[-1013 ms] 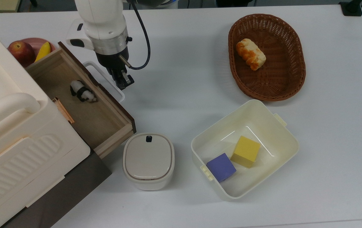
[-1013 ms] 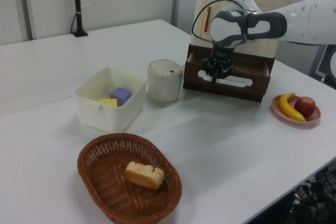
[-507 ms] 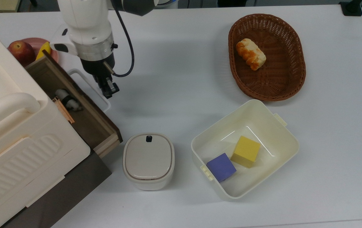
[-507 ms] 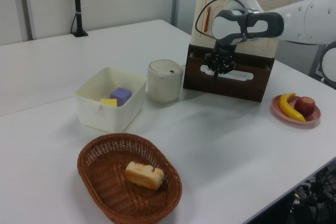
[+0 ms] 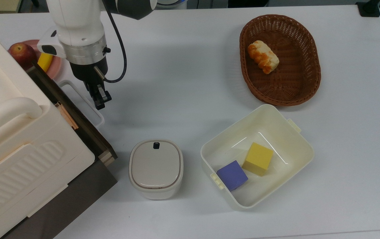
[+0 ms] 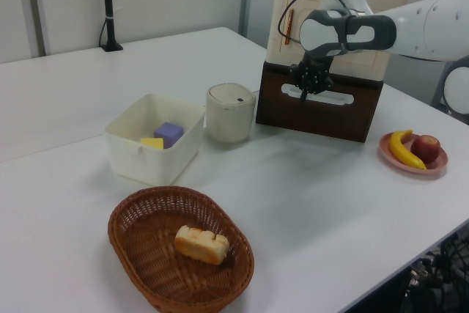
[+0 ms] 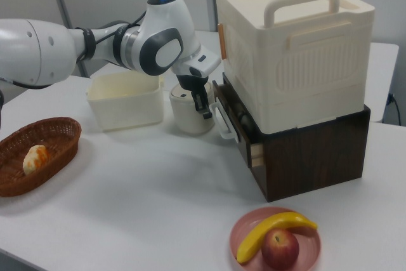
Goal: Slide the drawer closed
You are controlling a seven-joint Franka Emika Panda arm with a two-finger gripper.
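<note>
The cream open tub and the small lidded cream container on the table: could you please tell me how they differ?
The open cream plastic tub has no lid, so its purple cube and yellow cube show; the small cream lidded container is covered, its contents hidden. The tub is wider and squarer, the container narrower with rounded corners. The container stands nearer the dark brown drawer front. Both are cream and upright on the white table.

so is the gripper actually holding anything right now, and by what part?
Nothing is visibly held. The gripper sits against the white loop handle of the drawer, pushing rather than gripping; its jaws are shut.
</note>
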